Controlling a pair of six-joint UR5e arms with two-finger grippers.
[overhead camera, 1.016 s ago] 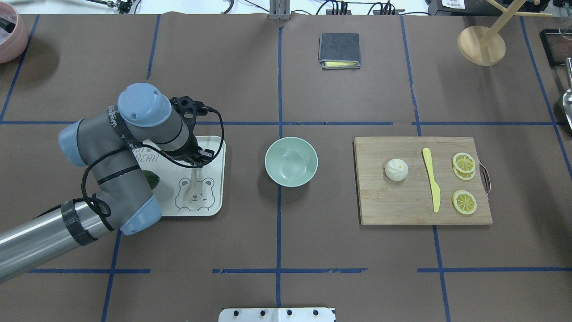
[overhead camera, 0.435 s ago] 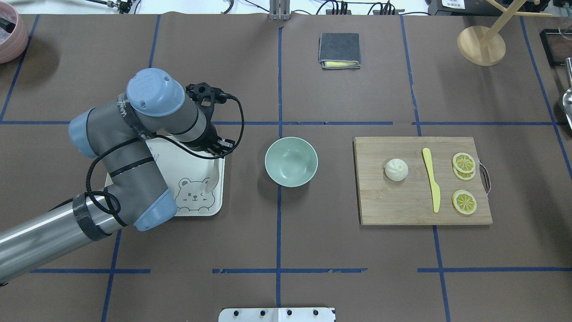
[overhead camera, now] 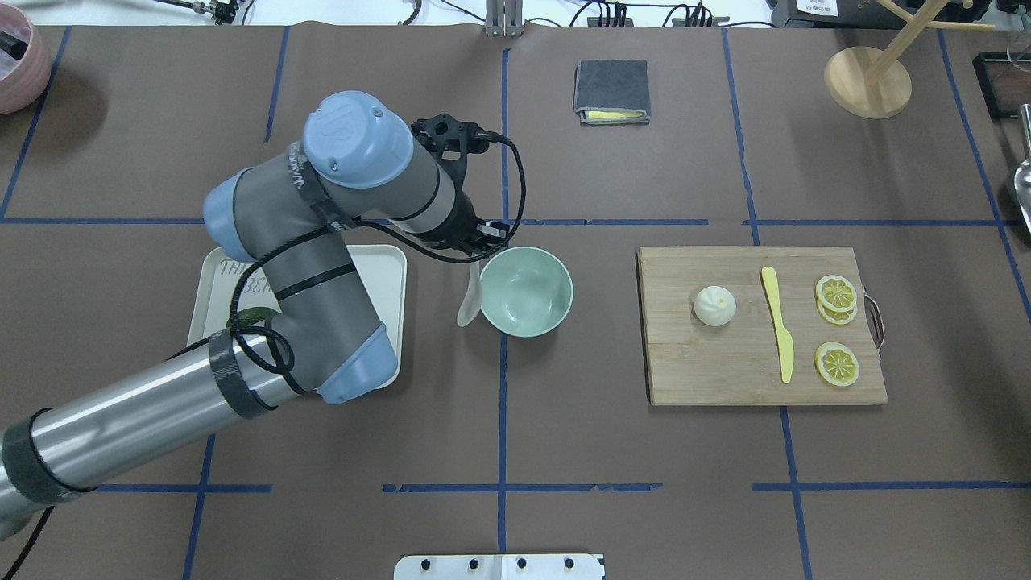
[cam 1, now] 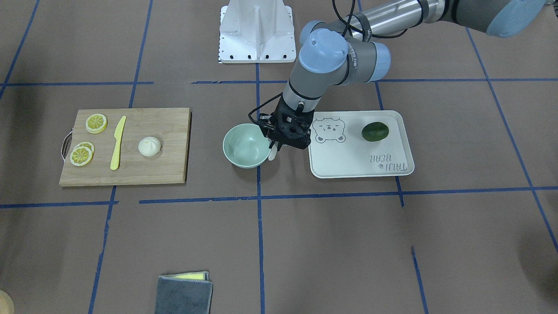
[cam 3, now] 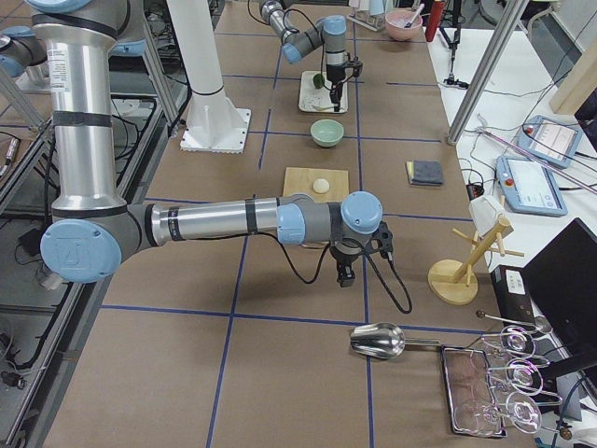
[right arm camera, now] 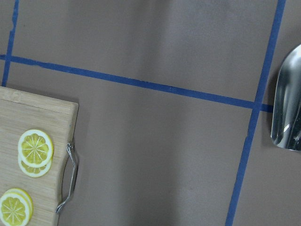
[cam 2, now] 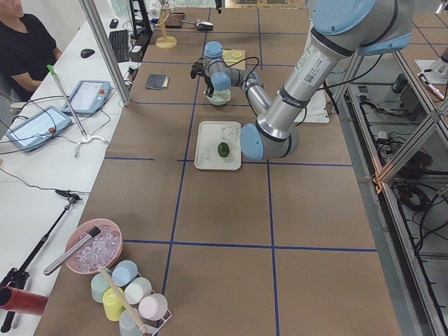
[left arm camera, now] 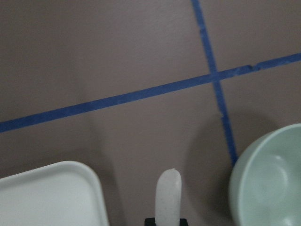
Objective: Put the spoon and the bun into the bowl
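My left gripper (overhead camera: pixel 477 248) is shut on the handle of the pale spoon (overhead camera: pixel 469 303), which hangs down with its scoop just outside the left rim of the mint-green bowl (overhead camera: pixel 525 292). The front-facing view shows the gripper (cam 1: pixel 279 141), the spoon's scoop (cam 1: pixel 272 154) and the bowl (cam 1: pixel 246 146). The left wrist view shows the spoon (left arm camera: pixel 168 197) between the bowl (left arm camera: pixel 268 179) and the tray. The bowl has nothing in it. The white bun (overhead camera: pixel 714 306) sits on the cutting board. My right gripper (cam 3: pixel 347 271) shows only in the exterior right view; it is open.
The white bear tray (overhead camera: pixel 387 266) with a green avocado (cam 1: pixel 375 131) lies left of the bowl. The cutting board (overhead camera: pixel 725 370) holds a yellow knife (overhead camera: pixel 778 322) and lemon slices (overhead camera: pixel 836 292). A grey cloth (overhead camera: pixel 611 90) and a wooden stand (overhead camera: pixel 867 80) are at the back.
My left arm has carried the spoon to the right, from over the tray to beside the bowl's left rim. The bun and the bowl have not moved.
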